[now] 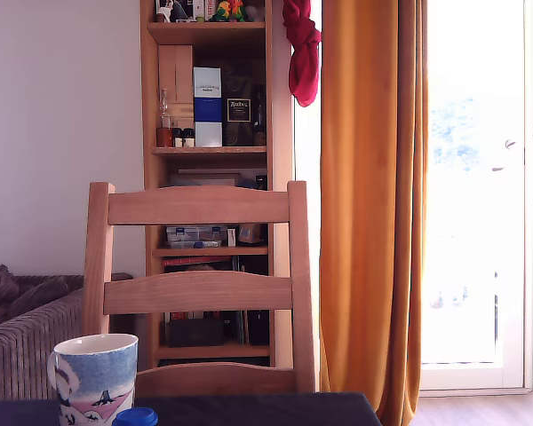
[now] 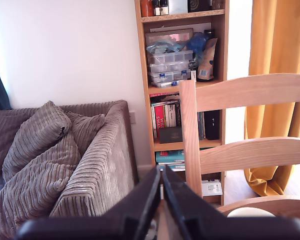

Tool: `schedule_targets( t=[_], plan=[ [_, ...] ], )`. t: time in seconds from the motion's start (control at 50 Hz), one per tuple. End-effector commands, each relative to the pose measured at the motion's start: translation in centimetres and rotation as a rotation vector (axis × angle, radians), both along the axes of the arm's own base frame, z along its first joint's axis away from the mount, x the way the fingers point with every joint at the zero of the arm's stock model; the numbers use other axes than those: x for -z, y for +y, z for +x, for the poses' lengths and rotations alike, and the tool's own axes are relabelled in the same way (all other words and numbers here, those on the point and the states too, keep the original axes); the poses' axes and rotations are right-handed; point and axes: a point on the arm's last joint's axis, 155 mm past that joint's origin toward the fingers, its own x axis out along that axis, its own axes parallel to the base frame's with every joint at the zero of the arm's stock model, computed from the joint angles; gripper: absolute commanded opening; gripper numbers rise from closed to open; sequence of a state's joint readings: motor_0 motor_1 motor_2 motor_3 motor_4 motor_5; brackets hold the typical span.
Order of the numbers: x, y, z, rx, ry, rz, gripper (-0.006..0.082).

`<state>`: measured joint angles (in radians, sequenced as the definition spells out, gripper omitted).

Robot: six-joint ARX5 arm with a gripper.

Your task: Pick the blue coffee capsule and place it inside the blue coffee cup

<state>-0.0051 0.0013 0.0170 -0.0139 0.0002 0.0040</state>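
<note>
1. The blue coffee cup (image 1: 96, 379) is being shown at the lower left of the exterior view, standing upright on the dark table (image 1: 275, 410).
2. The blue coffee capsule (image 1: 135, 416) is being seen at the bottom edge of that frame, just beside the cup on the exterior view's right; only its top is being shown, so contact with the cup cannot be told.
3. The gripper (image 2: 161, 182) is being shown at the bottom centre of the wrist view, its two dark fingers (image 2: 140, 200) being pressed together at the tips, with nothing being pinched.
4. The gripper is not being shown in the exterior view.
5. A wooden chair (image 1: 200, 206) is being seen behind the table, with a bookshelf (image 1: 215, 151) and an orange curtain (image 1: 373, 204) beyond it.
6. A grey sofa (image 2: 65, 155) with cushions is being shown at the left of the wrist view.
</note>
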Motion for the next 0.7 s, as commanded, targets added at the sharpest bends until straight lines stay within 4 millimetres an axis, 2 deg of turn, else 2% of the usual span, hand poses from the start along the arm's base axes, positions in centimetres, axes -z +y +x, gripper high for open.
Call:
schedule_targets(
  t=[0.0,0.18,0.44,0.54,0.68],
  plan=[
    [3.5,-0.8,-0.1,0.049,0.114,-0.099,-0.0011],
    [2.7,-1.7,-0.1,0.095,0.089,-0.149,-0.0011],
    [0.8,-7.1,-1.6,0.388,0.097,-0.307,-0.0012],
    [1.2,-8.7,-2.3,0.467,0.145,-0.368,-0.0012],
    [2.9,-10.6,-3.1,0.545,0.251,-0.417,-0.0014]
  ],
)
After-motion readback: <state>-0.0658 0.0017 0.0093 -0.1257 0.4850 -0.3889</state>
